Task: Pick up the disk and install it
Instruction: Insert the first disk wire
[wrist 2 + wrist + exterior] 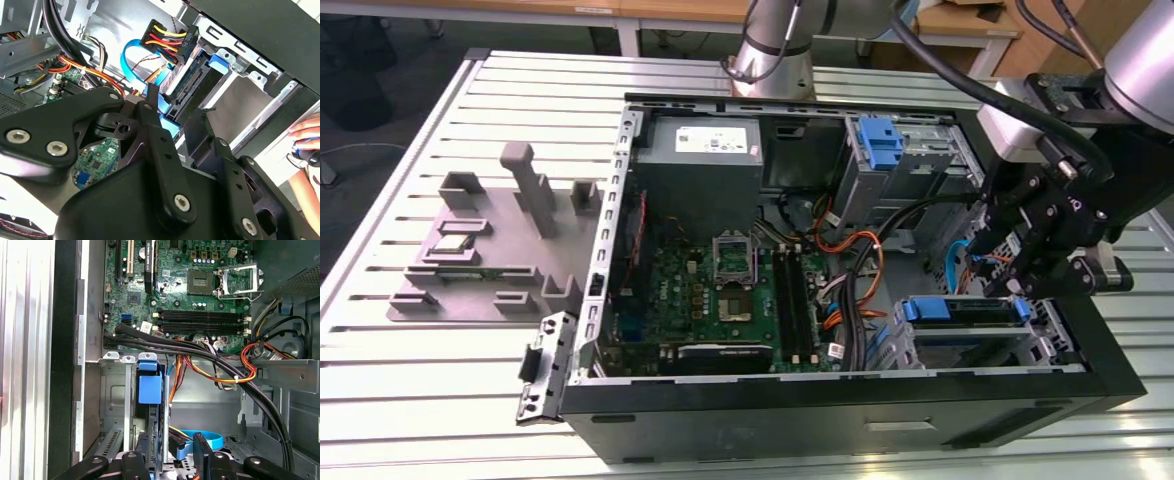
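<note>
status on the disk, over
Pincer at grey metal drive cage. Silver rectangular disk with blue plastic bracket sits in its slot. Black cable bundle close by.

an open case (pixel 854 420) lies on the slatted desk (pixel 427 400), motherboard (pixel 720 290) bare inside, orange cables (pixel 854 262) beside it. a grey holder (pixel 494 250) sits toward the desk's edge at the exterior view's left.

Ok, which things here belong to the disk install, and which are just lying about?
Job in hand:
- disk, on edge in the drive cage
- gripper, at the disk
- case

Lying about:
- parts holder on the table
- motherboard
- power supply
- blue latch
- a person's hand
</note>
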